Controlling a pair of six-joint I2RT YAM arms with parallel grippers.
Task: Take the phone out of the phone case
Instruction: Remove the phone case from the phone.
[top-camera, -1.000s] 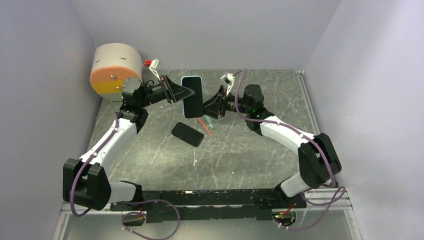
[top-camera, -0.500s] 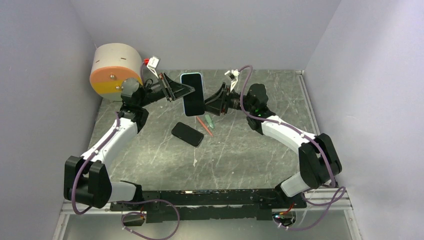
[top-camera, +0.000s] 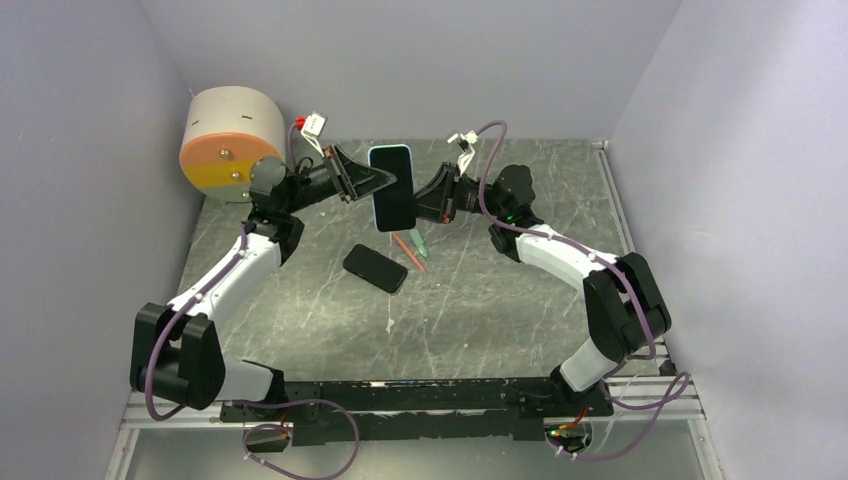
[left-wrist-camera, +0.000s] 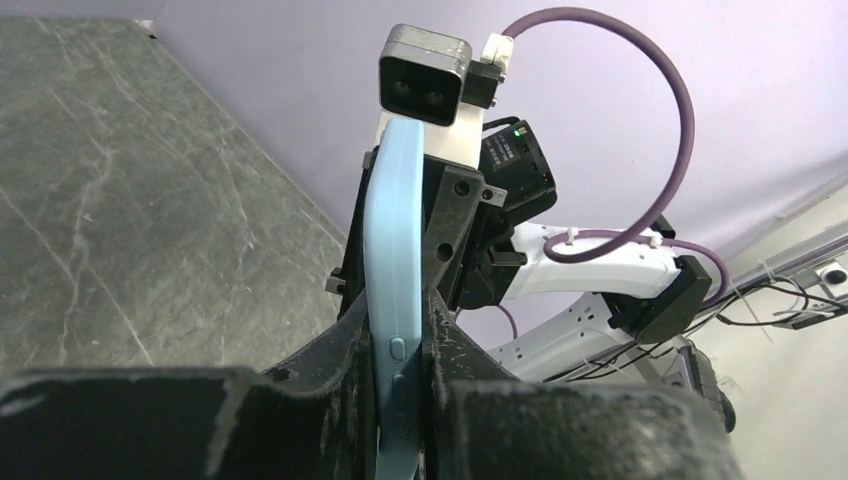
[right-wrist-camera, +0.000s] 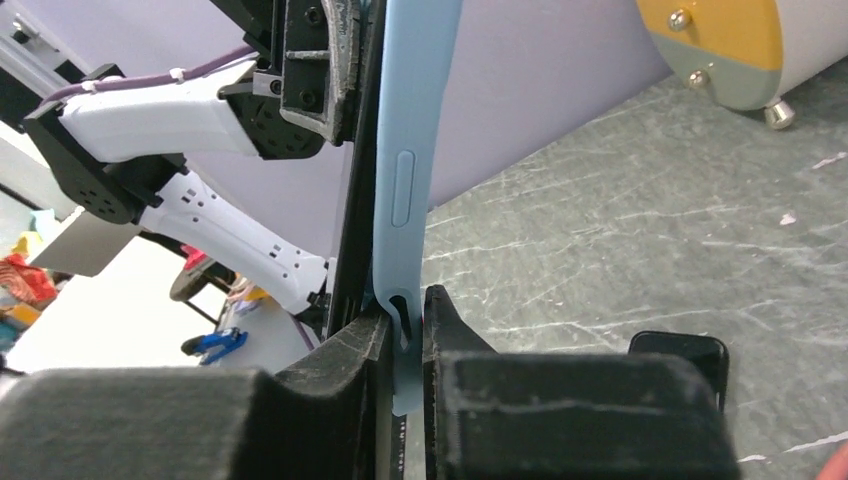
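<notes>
Right gripper (right-wrist-camera: 405, 315) has closed on the phone case (right-wrist-camera: 415, 120), also clamped by the left gripper (left-wrist-camera: 395, 320), so separation can begin

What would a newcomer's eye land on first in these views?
The blue-cased phone is held in mid-air over the far middle of the table, pinched by the left gripper on one side and the right gripper on the other. Next come a black phone lying flat just below, and the orange-and-yellow-faced drum at the far left corner.
</notes>
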